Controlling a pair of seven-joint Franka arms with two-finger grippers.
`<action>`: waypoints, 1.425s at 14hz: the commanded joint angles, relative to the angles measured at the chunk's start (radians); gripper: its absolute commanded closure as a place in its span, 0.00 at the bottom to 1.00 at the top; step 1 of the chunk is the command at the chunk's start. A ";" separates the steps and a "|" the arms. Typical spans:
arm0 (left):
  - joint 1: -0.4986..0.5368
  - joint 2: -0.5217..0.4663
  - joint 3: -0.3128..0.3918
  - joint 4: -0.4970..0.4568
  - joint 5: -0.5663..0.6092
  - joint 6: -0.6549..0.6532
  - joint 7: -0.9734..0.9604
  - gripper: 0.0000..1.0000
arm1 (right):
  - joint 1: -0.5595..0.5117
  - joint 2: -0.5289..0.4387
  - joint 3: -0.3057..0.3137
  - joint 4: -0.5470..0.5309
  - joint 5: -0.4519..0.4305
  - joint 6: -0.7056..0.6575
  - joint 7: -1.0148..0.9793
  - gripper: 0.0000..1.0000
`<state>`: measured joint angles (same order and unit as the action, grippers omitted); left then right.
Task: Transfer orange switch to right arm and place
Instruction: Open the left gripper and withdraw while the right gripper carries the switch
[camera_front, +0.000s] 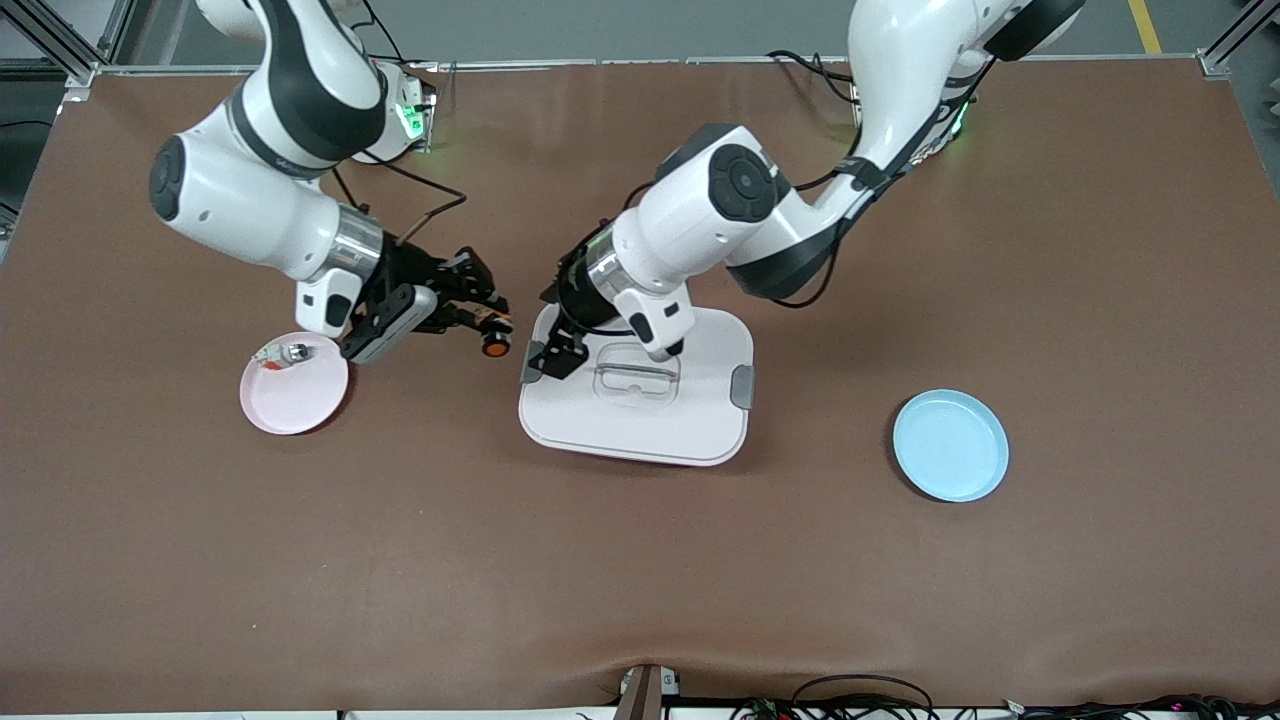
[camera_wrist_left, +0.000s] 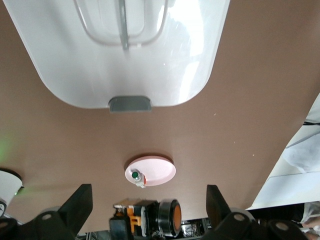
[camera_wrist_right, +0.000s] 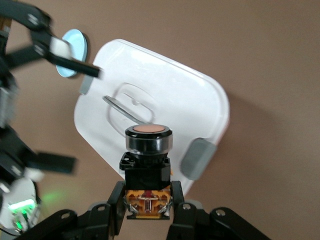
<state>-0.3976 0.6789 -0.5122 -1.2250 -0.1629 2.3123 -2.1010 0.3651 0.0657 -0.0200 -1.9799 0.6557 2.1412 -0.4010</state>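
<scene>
The orange switch (camera_front: 494, 340) has a black body, an orange band and a round orange cap. My right gripper (camera_front: 478, 312) is shut on its orange base and holds it above the table between the pink plate (camera_front: 300, 405) and the white lid (camera_front: 620, 440). In the right wrist view the switch (camera_wrist_right: 148, 160) stands out from the gripper (camera_wrist_right: 148, 210) cap first. My left gripper (camera_front: 552, 358) is open and empty over the lid's edge beside the switch. In the left wrist view its fingers (camera_wrist_left: 79, 205) stand wide apart with the switch (camera_wrist_left: 155, 219) between them, not touching.
A small silver-and-white part (camera_front: 283, 354) lies on the pink plate, also in the left wrist view (camera_wrist_left: 136, 177). A blue plate (camera_front: 950, 445) sits toward the left arm's end. The white lid has grey clips (camera_front: 741, 386) and a clear handle (camera_front: 636, 374).
</scene>
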 joint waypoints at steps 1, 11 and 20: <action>0.058 -0.054 0.004 -0.007 0.040 -0.102 0.045 0.00 | -0.087 0.020 0.008 0.026 -0.074 -0.066 -0.140 1.00; 0.317 -0.228 0.004 -0.027 0.255 -0.529 0.723 0.00 | -0.284 0.029 0.008 0.016 -0.390 -0.164 -0.522 1.00; 0.523 -0.275 0.003 -0.028 0.405 -0.666 1.036 0.00 | -0.362 0.023 0.008 -0.055 -0.620 -0.112 -0.817 1.00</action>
<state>0.0964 0.4334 -0.5030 -1.2285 0.2108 1.6625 -1.1557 0.0158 0.1023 -0.0281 -1.9981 0.0884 1.9977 -1.1834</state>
